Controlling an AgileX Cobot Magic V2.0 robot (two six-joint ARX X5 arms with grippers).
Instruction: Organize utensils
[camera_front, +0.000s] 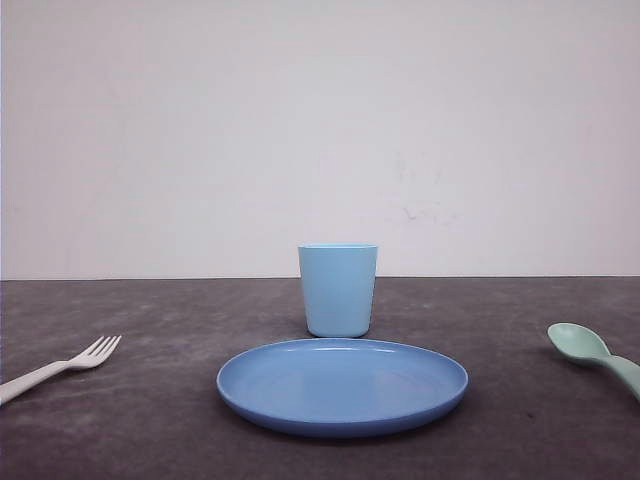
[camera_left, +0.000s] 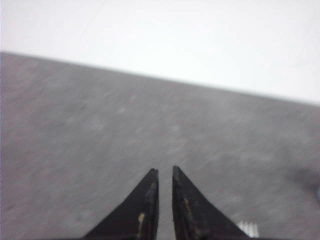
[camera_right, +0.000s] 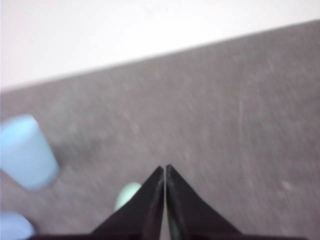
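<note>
On the dark grey worktop (camera_front: 150, 420), the small white plastic fork (camera_front: 62, 367) lies at nine o'clock of the round blue plate (camera_front: 342, 385), the mint-green plastic spoon (camera_front: 593, 354) at three. Left gripper (camera_left: 165, 171) jaws stand narrowly apart; right gripper (camera_right: 165, 167) jaws nearly touch, holding nothing.

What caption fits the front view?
Blue plate before a light blue cup, white fork at left, mint-green spoon at right.

Both grippers, left (camera_left: 165, 172) and right (camera_right: 164, 169), have black, tapered, pointed jaws; the left's inner edges carry yellowish scuff marks.
</note>
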